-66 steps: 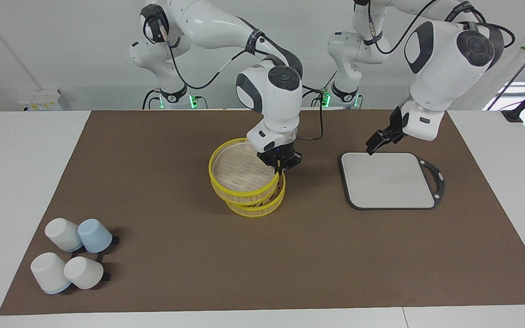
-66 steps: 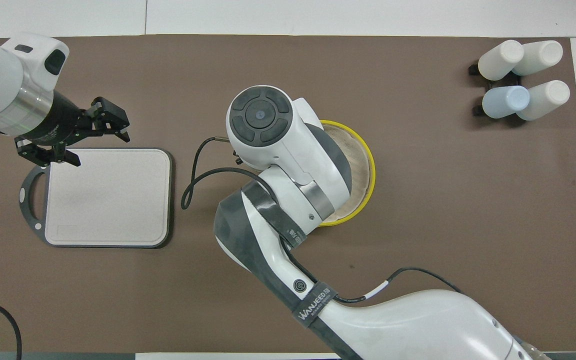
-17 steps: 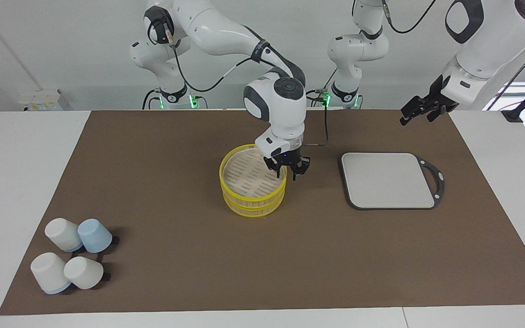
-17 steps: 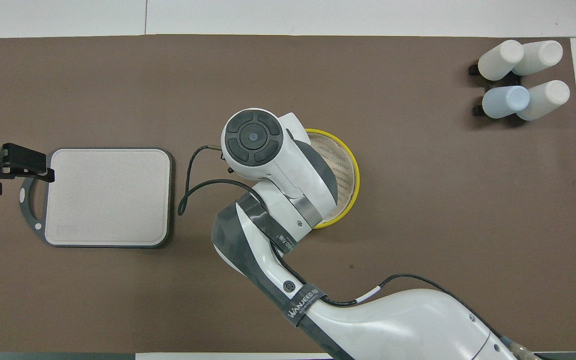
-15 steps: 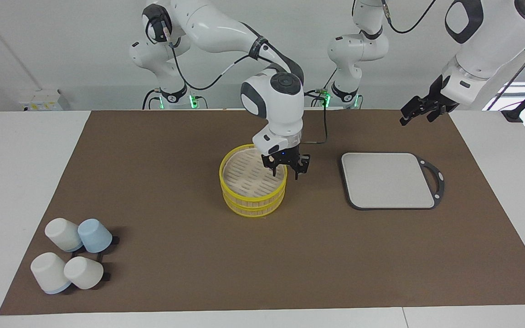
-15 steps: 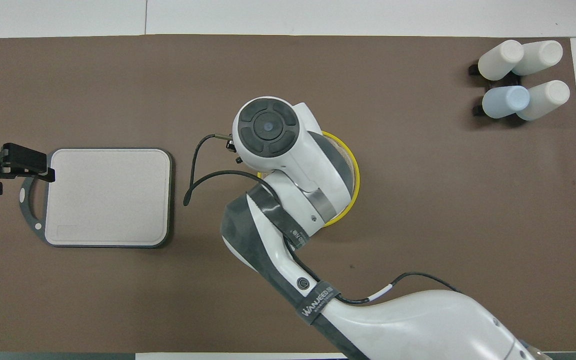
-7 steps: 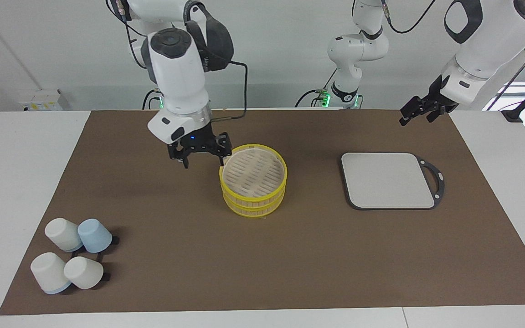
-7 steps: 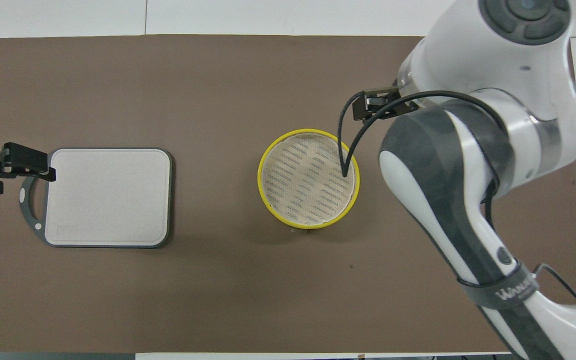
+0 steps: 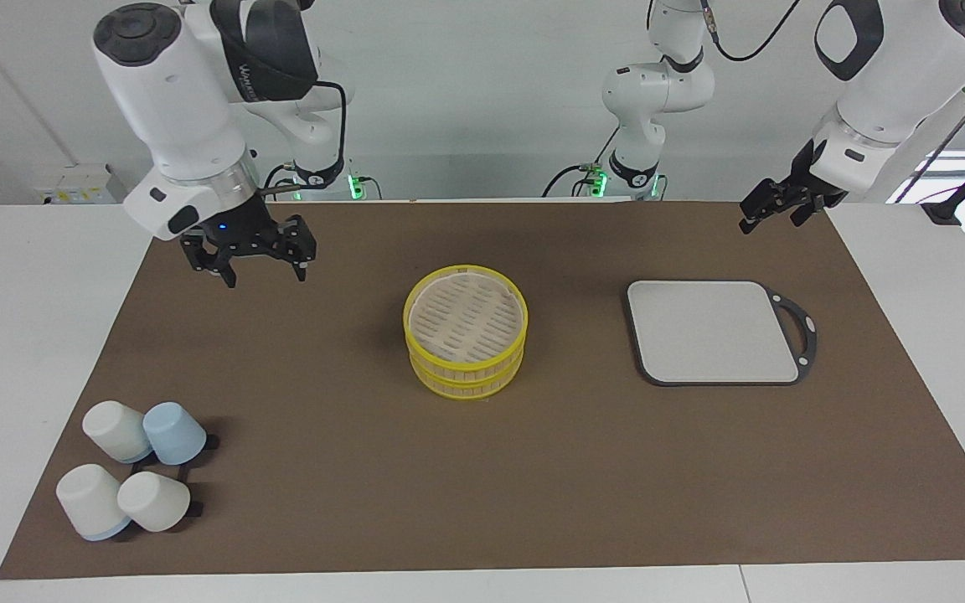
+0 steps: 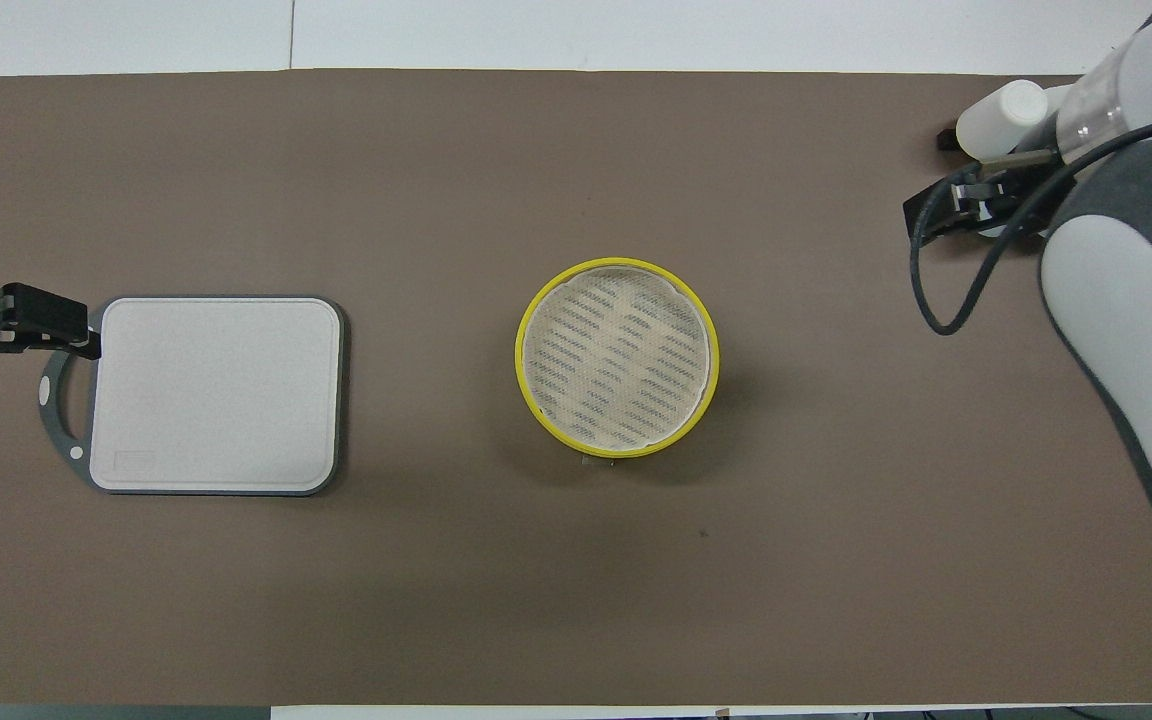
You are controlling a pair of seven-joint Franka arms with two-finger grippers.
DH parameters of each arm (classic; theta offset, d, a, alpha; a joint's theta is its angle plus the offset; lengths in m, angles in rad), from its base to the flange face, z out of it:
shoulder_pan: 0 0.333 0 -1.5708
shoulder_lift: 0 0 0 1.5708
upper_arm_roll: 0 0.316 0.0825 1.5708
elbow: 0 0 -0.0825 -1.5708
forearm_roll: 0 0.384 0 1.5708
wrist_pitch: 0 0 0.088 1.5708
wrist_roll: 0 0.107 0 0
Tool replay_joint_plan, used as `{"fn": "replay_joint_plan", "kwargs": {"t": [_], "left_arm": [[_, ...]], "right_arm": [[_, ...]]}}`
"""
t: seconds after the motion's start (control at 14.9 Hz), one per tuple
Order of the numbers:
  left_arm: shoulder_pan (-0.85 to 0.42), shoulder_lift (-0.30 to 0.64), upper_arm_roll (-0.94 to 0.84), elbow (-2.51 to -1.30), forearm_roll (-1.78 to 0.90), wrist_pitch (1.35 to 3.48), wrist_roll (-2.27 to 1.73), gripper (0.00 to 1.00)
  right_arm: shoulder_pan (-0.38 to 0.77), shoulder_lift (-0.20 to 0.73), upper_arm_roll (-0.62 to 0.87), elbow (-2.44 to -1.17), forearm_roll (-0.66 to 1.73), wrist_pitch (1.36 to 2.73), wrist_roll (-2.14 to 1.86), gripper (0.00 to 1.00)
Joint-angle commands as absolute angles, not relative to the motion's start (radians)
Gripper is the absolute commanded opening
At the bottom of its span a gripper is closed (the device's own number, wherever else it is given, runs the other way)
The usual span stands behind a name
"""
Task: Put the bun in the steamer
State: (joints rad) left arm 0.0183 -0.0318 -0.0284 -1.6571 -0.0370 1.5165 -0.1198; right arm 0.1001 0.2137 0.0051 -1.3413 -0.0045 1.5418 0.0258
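We see the right gripper [image 9: 263, 270] raised in the air with its jaws spread and nothing between them, over the brown mat [image 9: 348, 469] toward the right arm's end of the desk [image 9: 22, 335], well apart from the steamer [image 9: 466, 331]. The left gripper [image 9: 771, 209] hangs over the mat's corner at the left arm's end, also well apart from the steamer; its jaws stand open.

The steamer sits at the middle of the mat with its slatted lid [image 10: 617, 354] on top, rims lined up. We cannot see the bun anywhere.

Beside the steamer, toward the left arm's end, lies the grey board [image 9: 713, 331]. Farther from the robots than the steamer, at the right arm's end, four upturned cups [image 9: 135, 477] stand clustered.
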Motion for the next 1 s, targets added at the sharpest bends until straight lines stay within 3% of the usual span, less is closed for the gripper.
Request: {"fn": "replay_joint_plan", "kwargs": {"t": [0.0,0.27,0.54,0.94], "left_arm": [[0.011,-0.046,-0.038,-1.675,0.003,1.536,-0.077,1.00],[0.012,-0.044,-0.038,-1.675,0.005,1.542,-0.071,1.00],[0.012,-0.046,-0.038,-1.677,0.005,1.542,-0.071,1.00],[0.012,-0.046,-0.038,-1.678,0.005,1.543,-0.072,1.00]], "right_arm": [[0.037,0.161,0.018,-1.397,0.008,1.508,-0.024,1.00],[-0.015,0.074,0.018,-1.518,0.006,1.517,-0.032,1.00],[-0.038,-0.077,0.018,-1.759,0.006,1.663,-0.031,1.00],[-0.058,-0.063,0.017,-1.727,0.009,1.663,-0.028,1.00]]}}
